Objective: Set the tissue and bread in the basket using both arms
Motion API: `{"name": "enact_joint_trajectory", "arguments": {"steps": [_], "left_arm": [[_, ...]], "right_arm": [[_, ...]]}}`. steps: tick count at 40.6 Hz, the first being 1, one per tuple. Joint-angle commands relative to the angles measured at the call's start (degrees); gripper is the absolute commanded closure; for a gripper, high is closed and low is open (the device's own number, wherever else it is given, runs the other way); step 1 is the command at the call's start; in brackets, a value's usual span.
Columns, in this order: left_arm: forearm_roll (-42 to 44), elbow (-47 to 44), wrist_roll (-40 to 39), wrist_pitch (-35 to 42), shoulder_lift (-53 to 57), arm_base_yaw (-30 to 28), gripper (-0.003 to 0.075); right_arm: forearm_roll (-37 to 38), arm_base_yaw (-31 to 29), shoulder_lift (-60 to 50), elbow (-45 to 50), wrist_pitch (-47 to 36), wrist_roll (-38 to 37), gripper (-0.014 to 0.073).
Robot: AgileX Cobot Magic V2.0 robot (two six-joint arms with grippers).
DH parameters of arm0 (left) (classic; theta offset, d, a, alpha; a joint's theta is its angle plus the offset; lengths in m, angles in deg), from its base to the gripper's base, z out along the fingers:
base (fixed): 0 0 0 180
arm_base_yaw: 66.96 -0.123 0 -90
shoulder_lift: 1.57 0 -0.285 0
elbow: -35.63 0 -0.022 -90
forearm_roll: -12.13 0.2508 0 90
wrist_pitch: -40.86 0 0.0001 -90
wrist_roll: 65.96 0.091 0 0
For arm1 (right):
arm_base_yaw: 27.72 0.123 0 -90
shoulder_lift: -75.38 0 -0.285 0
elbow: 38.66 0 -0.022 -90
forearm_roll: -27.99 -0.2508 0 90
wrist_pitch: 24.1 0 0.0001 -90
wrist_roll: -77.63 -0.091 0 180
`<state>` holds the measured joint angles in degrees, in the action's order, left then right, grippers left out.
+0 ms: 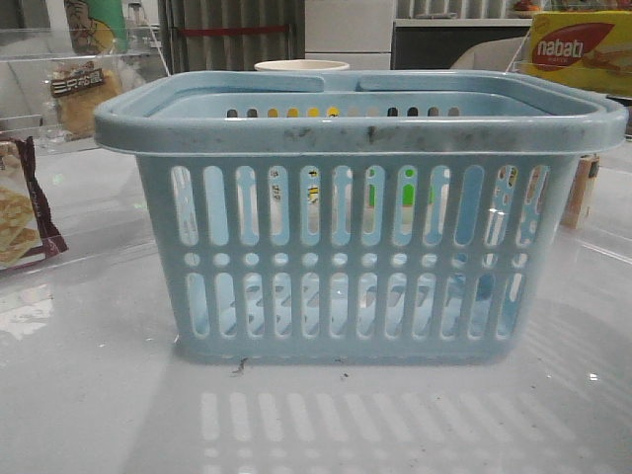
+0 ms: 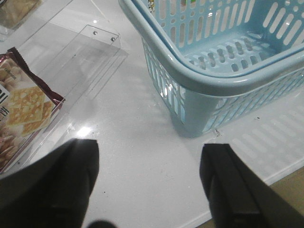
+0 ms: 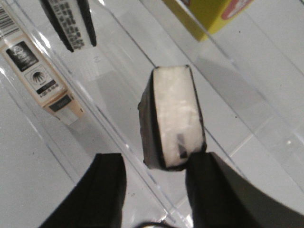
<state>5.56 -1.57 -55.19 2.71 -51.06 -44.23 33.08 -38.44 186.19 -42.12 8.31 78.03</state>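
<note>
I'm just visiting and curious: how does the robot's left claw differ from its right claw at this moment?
The left gripper hangs with nothing between its fingers, only bare white table below; the right gripper has the black-and-white tissue pack partly between its fingers. The left hovers near the blue basket and a cracker bag; the right is over clear shelving beside a yellow box. Both have dark fingers, spread open.

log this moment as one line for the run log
left gripper: open, holding nothing, near basket | right gripper: open, tissue just ahead, one finger beside it | basket: no tissue or bread seen inside
</note>
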Motion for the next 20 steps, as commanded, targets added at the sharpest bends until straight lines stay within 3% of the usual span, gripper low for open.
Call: {"name": "enact_joint_trajectory", "arguments": {"steps": [1,5,13,20], "left_arm": [[-0.7,1.8,0.0,4.6,-0.1,0.5,0.0214],[-0.7,1.8,0.0,4.6,-0.1,0.5,0.0214],[-0.7,1.8,0.0,4.6,-0.1,0.5,0.0214],[-0.7,1.8,0.0,4.6,-0.1,0.5,0.0214]], "right_arm": [[0.7,-0.5,-1.6,-2.1,-5.3,0.4,0.0229],[0.7,-0.5,-1.4,-2.1,-5.8,0.4,0.0257],[0.8,-0.5,-1.4,-2.1,-5.9,0.4,0.0414],[0.8,-0.5,-1.5,-2.1,-5.9,0.4,0.0486]]}}
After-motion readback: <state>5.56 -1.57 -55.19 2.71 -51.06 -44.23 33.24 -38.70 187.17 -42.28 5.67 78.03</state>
